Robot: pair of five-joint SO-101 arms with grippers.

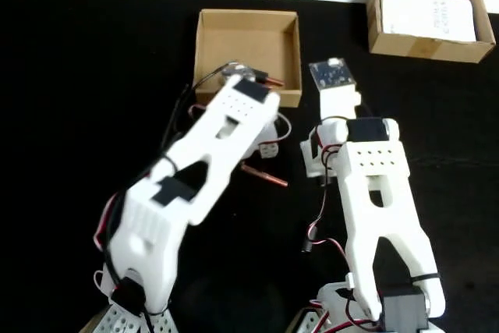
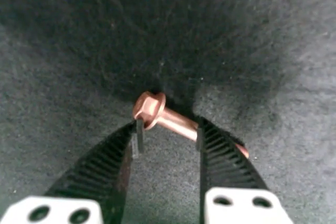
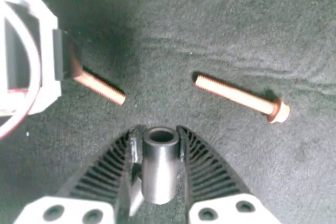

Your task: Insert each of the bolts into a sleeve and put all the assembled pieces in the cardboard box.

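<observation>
Robotics workbench, not a home or a shop.
Your left arm (image 1: 195,177) and right arm (image 1: 378,200) are white printed shells trailing bare wires (image 1: 320,224) over a black felt-covered table (image 1: 78,76). A cardboard box (image 1: 204,52) sits just beyond your left gripper (image 2: 167,129), and a second box (image 1: 425,47) holding paper sits well beyond your right gripper (image 3: 157,135).

We can read no text, number or sign here. A white sheet (image 1: 427,15) carries faint grey lines of print, too small for us to make out. It lies in the second box (image 1: 425,47), to the right of the cardboard box (image 1: 248,13).
</observation>
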